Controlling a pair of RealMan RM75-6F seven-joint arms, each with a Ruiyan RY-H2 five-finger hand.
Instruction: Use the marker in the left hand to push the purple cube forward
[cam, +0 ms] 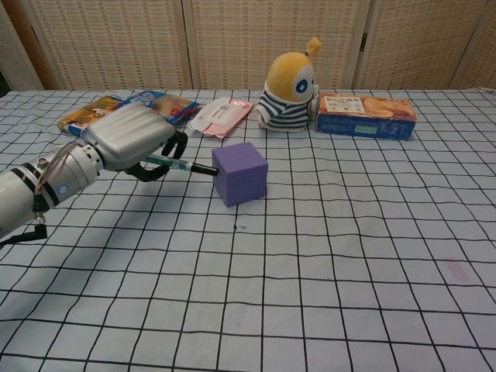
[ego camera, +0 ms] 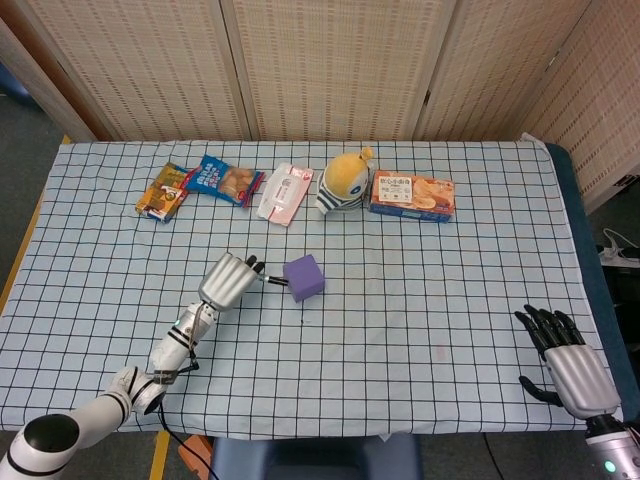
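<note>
Mid-push: the left hand point(cam: 128, 142), fingers clamped on the marker point(cam: 182, 164), pressed its tip against the purple cube point(cam: 240, 173) mid-counter. Next called for driving steadily forward. The right hand point(ego camera: 570, 368) lay spread, empty.

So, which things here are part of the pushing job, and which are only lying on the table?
Job: left hand, marker, purple cube.

Lying about: two snack packets, pink pack, plush toy, biscuit box; idle right hand.
</note>
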